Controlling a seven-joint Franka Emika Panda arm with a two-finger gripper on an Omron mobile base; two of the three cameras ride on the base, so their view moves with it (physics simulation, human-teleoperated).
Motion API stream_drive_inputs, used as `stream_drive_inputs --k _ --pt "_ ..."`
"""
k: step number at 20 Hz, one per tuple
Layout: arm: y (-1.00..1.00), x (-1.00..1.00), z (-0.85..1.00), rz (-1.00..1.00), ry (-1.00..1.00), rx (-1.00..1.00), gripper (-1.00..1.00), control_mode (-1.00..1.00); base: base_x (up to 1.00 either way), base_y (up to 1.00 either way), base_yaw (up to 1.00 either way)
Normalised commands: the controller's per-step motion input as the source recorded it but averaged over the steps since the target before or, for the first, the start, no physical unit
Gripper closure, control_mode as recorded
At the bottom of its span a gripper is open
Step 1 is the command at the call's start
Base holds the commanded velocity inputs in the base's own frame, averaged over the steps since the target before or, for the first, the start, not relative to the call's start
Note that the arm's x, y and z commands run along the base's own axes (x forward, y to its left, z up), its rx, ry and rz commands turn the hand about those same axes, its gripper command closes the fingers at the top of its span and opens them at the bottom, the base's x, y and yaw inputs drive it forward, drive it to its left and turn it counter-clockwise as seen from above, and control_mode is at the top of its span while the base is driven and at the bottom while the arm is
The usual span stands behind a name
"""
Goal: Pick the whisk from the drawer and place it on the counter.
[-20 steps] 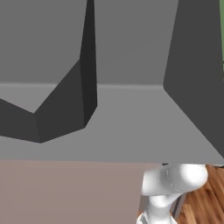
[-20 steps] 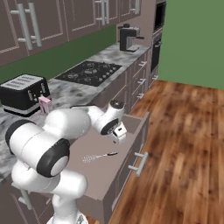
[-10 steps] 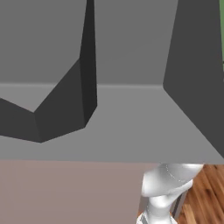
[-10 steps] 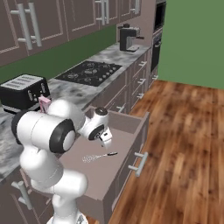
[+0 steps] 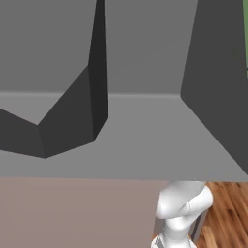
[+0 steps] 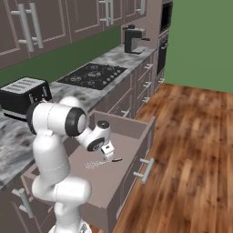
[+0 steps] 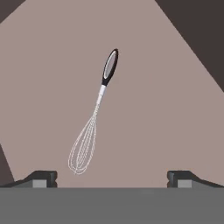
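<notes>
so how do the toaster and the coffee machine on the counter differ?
Shape: the toaster is low and wide, while the coffee machine is tall and narrow. Place: the toaster stands near the arm, on the near side of the hob; the coffee machine stands past the hob at the far end, by the oven column. Both are dark appliances upright on the marbled counter, against the green wall.

No readable text, labels, brands or numbers in any view. Toaster [image 6: 25, 95], coffee machine [image 6: 133, 38] and oven [image 6: 164, 27] beside it show blank faces at this resolution. Whisk [image 7: 93, 118] handle is plain black and grey, no marking. Drawer [image 6: 136, 150] front is bare too.
</notes>
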Motion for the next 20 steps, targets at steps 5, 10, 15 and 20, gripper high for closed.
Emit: stream_drive_inputs --k 5,10,15,20 --pt "0.63 0.38 -0.47 0.0 0.0 -0.03 -1.0 -1.0 0.0 0.0 0.0" --pt "0.26 0.21 -0.59 0.0 0.05 -0.03 -1.0 -1.0 0.0 0.0 0.0" --pt "0.01 0.19 -0.54 0.0 0.1 -0.02 -1.0 -1.0 0.0 0.0 0.0" --pt "0.11 0.27 -0.45 0.0 0.04 -0.01 -1.0 -1.0 0.0 0.0 0.0"
